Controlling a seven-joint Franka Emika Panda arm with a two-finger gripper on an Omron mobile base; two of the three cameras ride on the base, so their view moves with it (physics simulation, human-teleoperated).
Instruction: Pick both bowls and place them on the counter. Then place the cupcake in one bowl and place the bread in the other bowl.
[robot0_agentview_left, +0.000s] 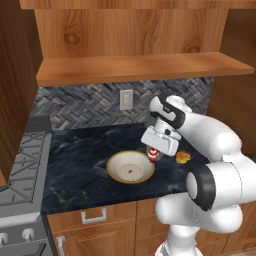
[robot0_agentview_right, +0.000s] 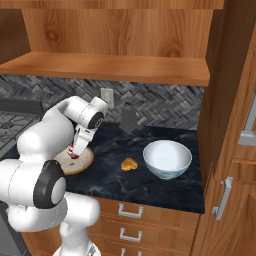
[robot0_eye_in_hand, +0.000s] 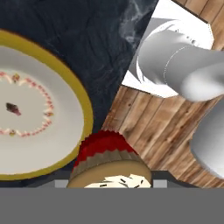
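As the arm reached over the dark counter (robot0_agentview_left: 75, 165), things stood like this, left to right:

Stove (robot0_agentview_left: 20, 175): far off to the gripper's left, at the counter's end.
Yellow-rimmed bowl (robot0_agentview_left: 130, 167): on the counter, just left of the gripper, its rim under the hand's near edge; upright, nothing in it.
Gripper (robot0_agentview_left: 153, 154): pointed down beside that bowl's right rim, clenched around the cupcake.
Cupcake (robot0_agentview_left: 152, 155): red wrapper, held in the fingers at the bowl's edge; whether it touched the rim I could not tell.
Bread (robot0_agentview_right: 129, 164): on the counter to the gripper's right, near but apart.
Grater (robot0_agentview_right: 128, 118): upright by the backsplash, beyond and right of the gripper.
White bowl (robot0_agentview_right: 167, 158): on the counter, farther right, just past the bread.
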